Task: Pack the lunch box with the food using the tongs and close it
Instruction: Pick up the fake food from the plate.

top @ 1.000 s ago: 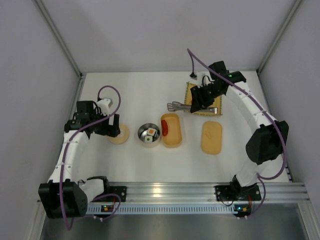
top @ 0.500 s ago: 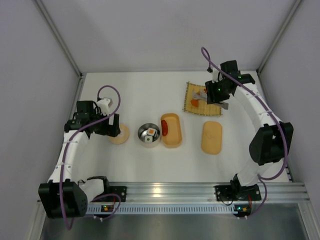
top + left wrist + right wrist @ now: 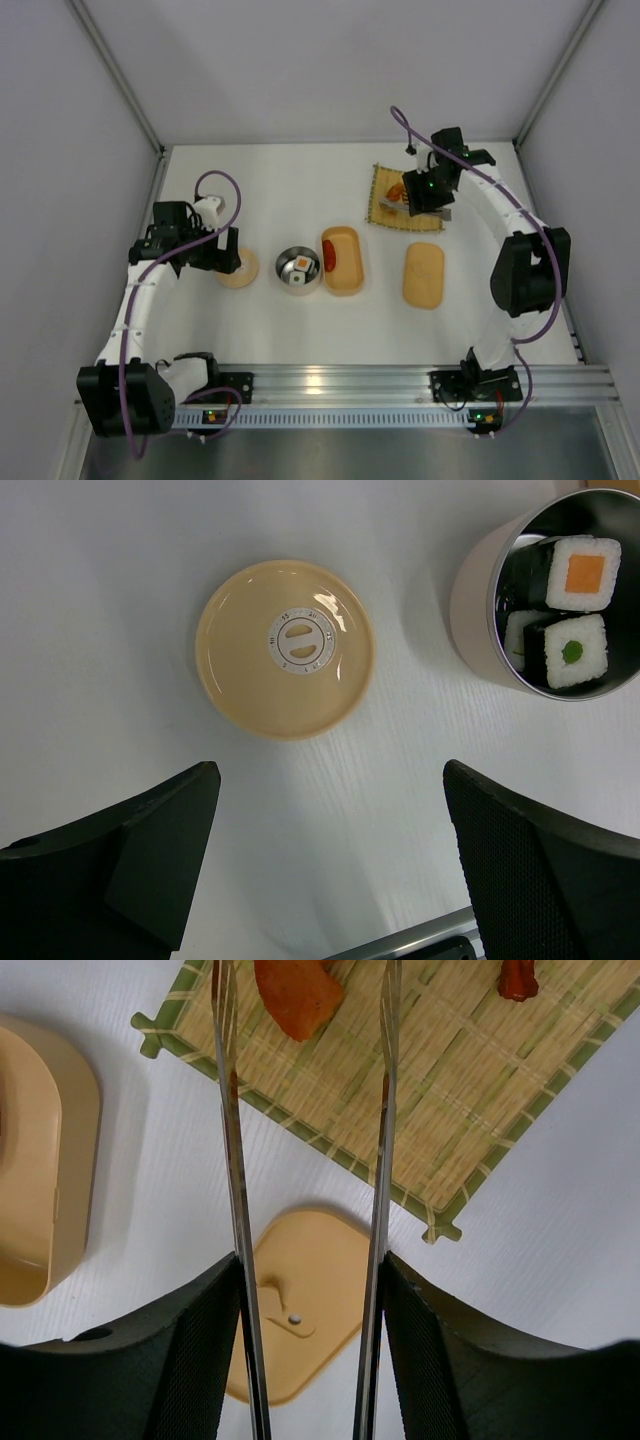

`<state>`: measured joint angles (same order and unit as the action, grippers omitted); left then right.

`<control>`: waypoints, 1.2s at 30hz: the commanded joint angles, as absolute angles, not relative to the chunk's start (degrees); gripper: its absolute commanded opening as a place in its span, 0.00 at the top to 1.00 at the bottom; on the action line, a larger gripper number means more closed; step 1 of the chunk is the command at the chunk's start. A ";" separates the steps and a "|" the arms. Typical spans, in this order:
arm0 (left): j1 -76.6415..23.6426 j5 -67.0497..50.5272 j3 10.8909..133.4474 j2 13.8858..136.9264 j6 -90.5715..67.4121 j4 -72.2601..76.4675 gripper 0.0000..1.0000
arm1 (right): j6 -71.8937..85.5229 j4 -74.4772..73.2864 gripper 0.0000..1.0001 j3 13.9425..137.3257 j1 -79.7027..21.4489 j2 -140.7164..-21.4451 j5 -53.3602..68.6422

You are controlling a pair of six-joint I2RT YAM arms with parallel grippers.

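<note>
1. Across the middle of the top view, the white table carries everything in a loose row, so each arm has work on its own side.
2. At upper right, the bamboo mat serves as the shrimp station, which is why the right arm leans over it.
3. At centre frame, the lunch box lies open between the two food supplies, with a red piece inside. We judge that this keeps every carry short.
4. Just right of it, and apart, the lid lies flat, parked until closing.
5. The right gripper clamps the tongs from outside, one finger on each arm. The arms stand part-spread and aimed at the mat. Their tips run off the top of the wrist view, so we cannot tell whether they touch the orange shrimp piece.
6. At left, the left gripper is spread wide and empty. It hovers by a round cream disc, beside the steel bowl that holds the sushi rolls.
</note>
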<state>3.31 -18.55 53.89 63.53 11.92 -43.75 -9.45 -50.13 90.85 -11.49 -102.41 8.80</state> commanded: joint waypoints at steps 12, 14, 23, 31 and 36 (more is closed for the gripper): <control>3.60 -18.63 54.14 63.28 12.48 -42.01 0.02 | -10.99 -46.32 0.50 93.51 -12.30 -106.43 10.37; 3.60 -18.72 54.05 63.28 12.48 -42.01 0.02 | -11.07 -46.58 0.53 93.95 -12.39 -106.87 10.89; 3.69 -18.46 54.23 62.93 12.39 -42.01 0.02 | -12.39 -48.51 0.76 91.94 -12.39 -103.19 12.13; 3.60 -19.07 54.75 63.02 11.87 -42.19 0.02 | -14.41 -50.36 0.83 89.03 -12.22 -95.54 13.18; 3.60 -18.90 54.93 62.58 11.95 -42.54 0.02 | -16.61 -52.29 0.83 88.24 -12.13 -91.86 15.20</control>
